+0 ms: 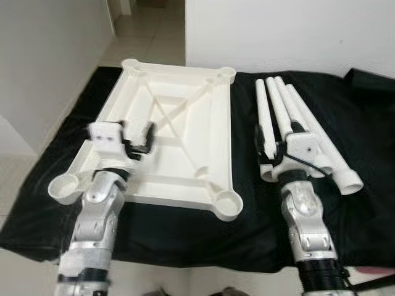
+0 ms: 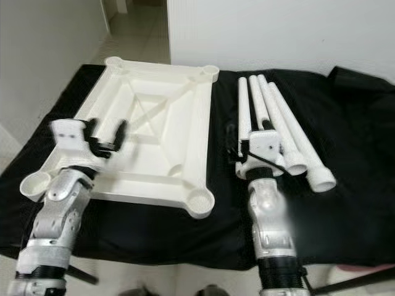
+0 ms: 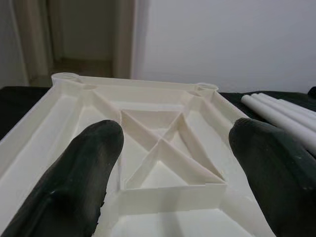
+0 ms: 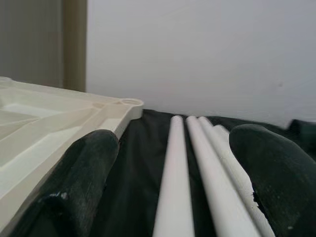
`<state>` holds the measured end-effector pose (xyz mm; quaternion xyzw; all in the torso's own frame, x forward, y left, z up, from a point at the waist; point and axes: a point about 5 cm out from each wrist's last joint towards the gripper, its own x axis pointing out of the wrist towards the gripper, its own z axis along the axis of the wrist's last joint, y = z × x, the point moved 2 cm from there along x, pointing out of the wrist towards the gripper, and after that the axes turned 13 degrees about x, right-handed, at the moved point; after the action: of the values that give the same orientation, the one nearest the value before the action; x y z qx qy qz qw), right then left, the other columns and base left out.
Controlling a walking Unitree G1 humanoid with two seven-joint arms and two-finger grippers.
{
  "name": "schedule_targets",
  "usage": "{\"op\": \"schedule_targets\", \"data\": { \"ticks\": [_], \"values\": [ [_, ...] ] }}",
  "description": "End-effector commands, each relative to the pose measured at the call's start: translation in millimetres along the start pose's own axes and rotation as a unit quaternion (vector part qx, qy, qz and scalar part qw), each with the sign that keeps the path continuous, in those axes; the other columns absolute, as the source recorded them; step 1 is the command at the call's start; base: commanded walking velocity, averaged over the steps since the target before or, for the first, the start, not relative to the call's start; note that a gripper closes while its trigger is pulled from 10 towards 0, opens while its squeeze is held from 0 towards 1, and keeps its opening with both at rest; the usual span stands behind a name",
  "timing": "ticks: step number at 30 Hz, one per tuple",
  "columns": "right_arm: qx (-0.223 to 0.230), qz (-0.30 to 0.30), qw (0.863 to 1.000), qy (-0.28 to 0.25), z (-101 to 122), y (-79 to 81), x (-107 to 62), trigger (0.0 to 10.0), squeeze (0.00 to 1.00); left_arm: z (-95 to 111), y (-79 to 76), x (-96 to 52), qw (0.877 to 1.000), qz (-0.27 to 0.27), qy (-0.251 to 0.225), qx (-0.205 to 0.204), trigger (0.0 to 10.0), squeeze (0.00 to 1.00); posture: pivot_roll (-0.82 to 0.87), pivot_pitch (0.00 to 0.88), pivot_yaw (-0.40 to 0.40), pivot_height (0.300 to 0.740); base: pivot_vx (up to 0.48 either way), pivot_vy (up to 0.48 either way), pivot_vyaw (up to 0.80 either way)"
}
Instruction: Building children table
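Note:
A white plastic table top [image 1: 185,92] lies upside down on a black cloth, its ribs crossing in the middle and a round leg socket [image 1: 228,202] at each corner. My left gripper [image 1: 138,131] hovers open over its near-left part; in the left wrist view the fingers [image 3: 94,158] frame the crossed ribs [image 3: 163,148]. Several white tube legs [image 1: 290,105] lie side by side right of the top. My right gripper [image 1: 278,131] is open just above their near ends, with the legs [image 4: 207,163] running between its fingers [image 4: 89,163].
The black cloth [image 1: 358,123] covers a table under everything and ends just before my feet. A white wall [image 1: 278,31] stands behind, another wall [image 1: 37,61] on the left. A tiled corridor [image 1: 148,31] opens at the back left.

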<state>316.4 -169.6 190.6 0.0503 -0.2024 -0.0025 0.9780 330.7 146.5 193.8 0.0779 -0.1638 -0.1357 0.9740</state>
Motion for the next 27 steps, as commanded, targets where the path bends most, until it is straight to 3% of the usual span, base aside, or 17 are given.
{"op": "schedule_targets", "data": {
  "ticks": [1,6,12,23,27],
  "values": [
    [0.005,-0.001,1.000,0.003,-1.5,1.8,-1.2,10.0,0.00,-3.9,1.4,-2.7,1.000,0.001,0.009,0.010,10.0,0.00,-0.03,0.088,-0.032,0.740,0.000,0.000,-0.73],
    [0.003,-0.003,1.000,-0.001,-0.8,0.5,-2.1,10.0,0.00,-4.7,-4.1,-2.8,1.000,-0.012,0.011,0.021,10.0,0.00,-0.03,0.089,-0.032,0.740,0.000,0.000,-0.69],
    [0.000,-0.006,1.000,-0.002,-1.6,0.1,-2.9,10.0,0.00,-3.6,-11.0,-4.3,0.998,-0.035,0.004,0.050,10.0,0.00,-0.03,0.092,-0.028,0.740,0.000,0.000,0.00],
    [0.000,-0.009,1.000,0.002,-4.2,1.1,-4.2,10.0,0.00,-3.9,-12.3,-4.6,0.998,-0.041,0.009,0.056,10.0,0.00,-0.03,0.089,-0.024,0.740,0.000,-0.480,0.00],
    [-0.001,-0.006,1.000,0.005,-4.7,1.2,-3.1,10.0,0.00,-8.1,-9.3,-1.8,0.999,-0.012,0.022,0.039,10.0,0.00,-0.03,0.086,-0.025,0.740,0.000,0.000,0.00]
  ]
}}
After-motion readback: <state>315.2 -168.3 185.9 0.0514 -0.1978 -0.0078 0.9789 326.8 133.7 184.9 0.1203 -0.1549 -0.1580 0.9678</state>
